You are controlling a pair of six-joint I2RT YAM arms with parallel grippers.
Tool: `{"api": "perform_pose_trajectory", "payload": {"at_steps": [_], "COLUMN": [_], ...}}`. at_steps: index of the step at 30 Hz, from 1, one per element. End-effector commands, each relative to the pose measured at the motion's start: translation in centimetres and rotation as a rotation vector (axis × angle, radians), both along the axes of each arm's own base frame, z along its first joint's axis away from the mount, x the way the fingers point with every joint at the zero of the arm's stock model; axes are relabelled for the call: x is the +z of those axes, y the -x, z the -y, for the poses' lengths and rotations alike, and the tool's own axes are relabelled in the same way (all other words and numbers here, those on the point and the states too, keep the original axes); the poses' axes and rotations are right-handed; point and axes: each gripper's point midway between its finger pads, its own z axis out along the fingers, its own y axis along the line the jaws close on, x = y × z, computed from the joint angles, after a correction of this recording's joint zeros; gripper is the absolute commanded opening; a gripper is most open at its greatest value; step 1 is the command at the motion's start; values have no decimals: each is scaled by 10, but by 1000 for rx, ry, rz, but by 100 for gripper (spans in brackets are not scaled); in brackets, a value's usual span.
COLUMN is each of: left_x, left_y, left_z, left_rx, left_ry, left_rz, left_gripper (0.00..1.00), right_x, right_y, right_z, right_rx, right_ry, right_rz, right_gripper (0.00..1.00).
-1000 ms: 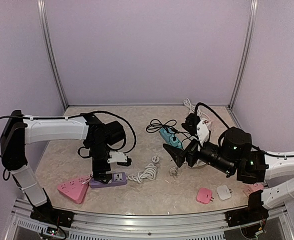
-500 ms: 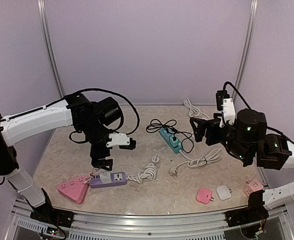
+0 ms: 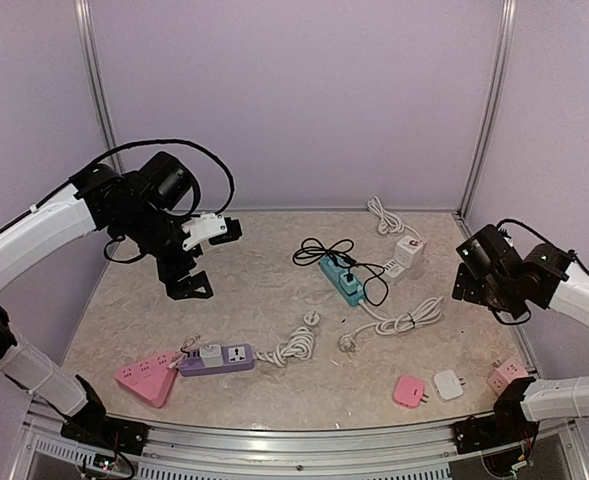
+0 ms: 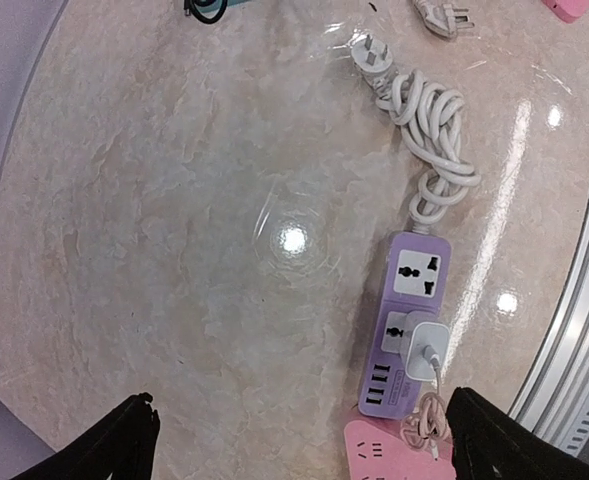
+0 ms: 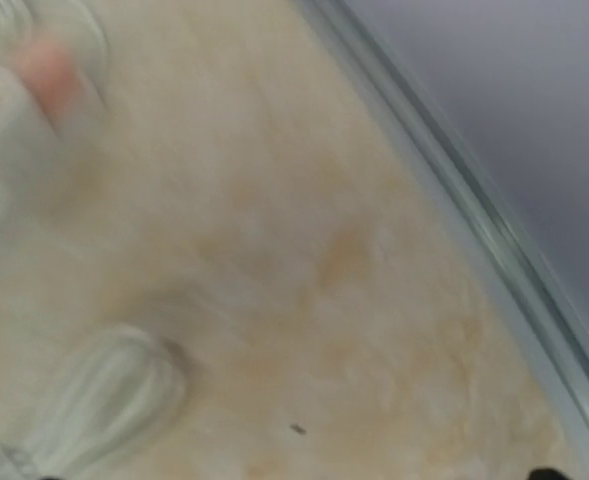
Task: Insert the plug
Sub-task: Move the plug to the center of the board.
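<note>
The purple power strip [image 3: 217, 359] lies near the front left, and a white plug [image 3: 210, 351] sits in one of its sockets. From the left wrist view I look straight down on the strip [image 4: 411, 300] and the plug [image 4: 426, 345], whose thin cord loops onto the pink triangular strip [image 4: 379, 455]. My left gripper [image 3: 206, 258] hangs open, high above the table, behind and left of the strip, and holds nothing [image 4: 304, 455]. My right gripper [image 3: 463, 270] is open at the far right, near the wall. Its wrist view is blurred by motion.
A teal power strip [image 3: 342, 278] with black cord lies mid-table. A white adaptor [image 3: 409, 252] and a white coiled cable [image 3: 399, 322] lie right of it. The purple strip's bundled cord [image 3: 292, 345] trails right. Small pink [image 3: 408, 390] and white [image 3: 449, 384] plugs lie front right.
My left arm has lifted up and back to the left, away from the purple strip, with the white plug left in it. My right arm has swung back to the right wall.
</note>
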Motion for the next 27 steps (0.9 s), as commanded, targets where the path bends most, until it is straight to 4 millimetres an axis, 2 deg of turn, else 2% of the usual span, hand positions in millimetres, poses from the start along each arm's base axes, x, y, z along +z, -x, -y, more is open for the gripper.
{"api": "perform_pose_trajectory", "payload": {"at_steps": [1, 3, 6, 8, 10, 12, 15, 16, 18, 20, 23, 25, 27], "left_x": [8, 14, 20, 24, 26, 29, 33, 35, 37, 41, 47, 48, 49], "left_y": [1, 3, 5, 6, 7, 5, 6, 8, 13, 19, 27, 33, 38], "left_z": [9, 8, 6, 5, 3, 1, 1, 1, -1, -5, -12, -16, -19], "left_rx": [5, 4, 3, 2, 3, 9, 6, 0, -14, -24, -30, -37, -41], "left_ry": [103, 120, 138, 151, 157, 154, 162, 171, 183, 192, 202, 204, 204], "left_rz": [17, 30, 44, 53, 62, 74, 83, 85, 88, 103, 120, 120, 119], "left_gripper": [99, 99, 99, 99, 99, 99, 99, 99, 99, 99, 99, 99, 99], "right_x": [-69, -80, -73, -60, -56, -70, -101, -104, -102, -112, -140, -164, -176], "right_y": [-8, -8, 20, 35, 52, 63, 78, 79, 86, 89, 94, 85, 74], "right_z": [2, 21, 63, 77, 92, 100, 105, 106, 114, 113, 99, 81, 68], "right_rx": [23, -72, -307, -376, -458, -535, -631, -639, -764, -833, -912, -892, -863], "right_ry": [-161, -259, -261, -250, -231, -250, -272, -262, -274, -313, -422, -527, -557], "right_rz": [-202, -220, -183, -111, -74, -111, -289, -323, -352, -403, -482, -525, -527], "right_gripper": [100, 100, 100, 100, 100, 100, 100, 100, 100, 100, 100, 100, 99]}}
